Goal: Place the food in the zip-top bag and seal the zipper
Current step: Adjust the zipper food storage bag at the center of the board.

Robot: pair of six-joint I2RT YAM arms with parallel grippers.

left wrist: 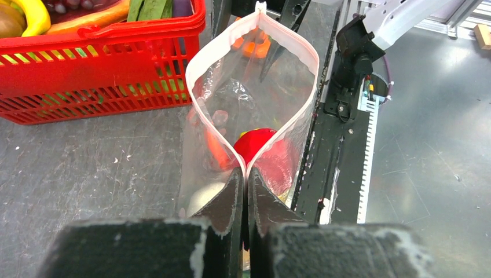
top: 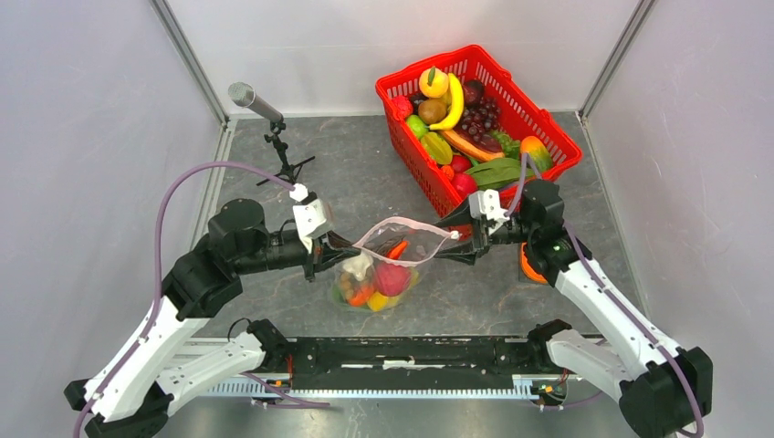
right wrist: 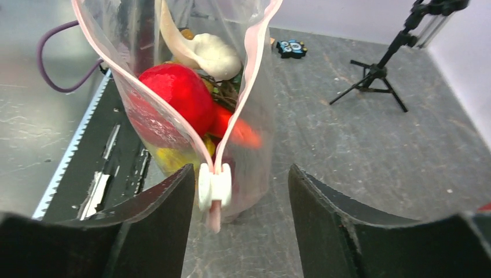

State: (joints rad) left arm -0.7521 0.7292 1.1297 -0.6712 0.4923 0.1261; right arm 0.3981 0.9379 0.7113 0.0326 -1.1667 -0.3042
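The grey desk carries everything, and the red mesh basket sits at about 1 o'clock from its centre, with spare toy produce heaped inside it. A microphone stand stands at about 11 o'clock, well apart from the work.

The zip-top bag hangs between the two arms near the desk's centre, its mouth lying along the 9-to-3 line with the lips slack. The left end effector, at the bag's 9 o'clock, is clamped tight on that end of the mouth; it appears to serve as the anchor, so that a pull from the other side draws the lips together instead of dragging the bag.

The right end effector waits at the bag's 3 o'clock with its jaws apart, one on each side of the bag's end and touching nothing.

The food is already inside the bag: a red round fruit, a white piece that may be the mushroom or the cauliflower, and an orange carrot.

The zipper gapes in a wide loop, so the seal is not yet made. Its white slider sits at the 3 o'clock end, between the open jaws, which is likely why they are lined up there.
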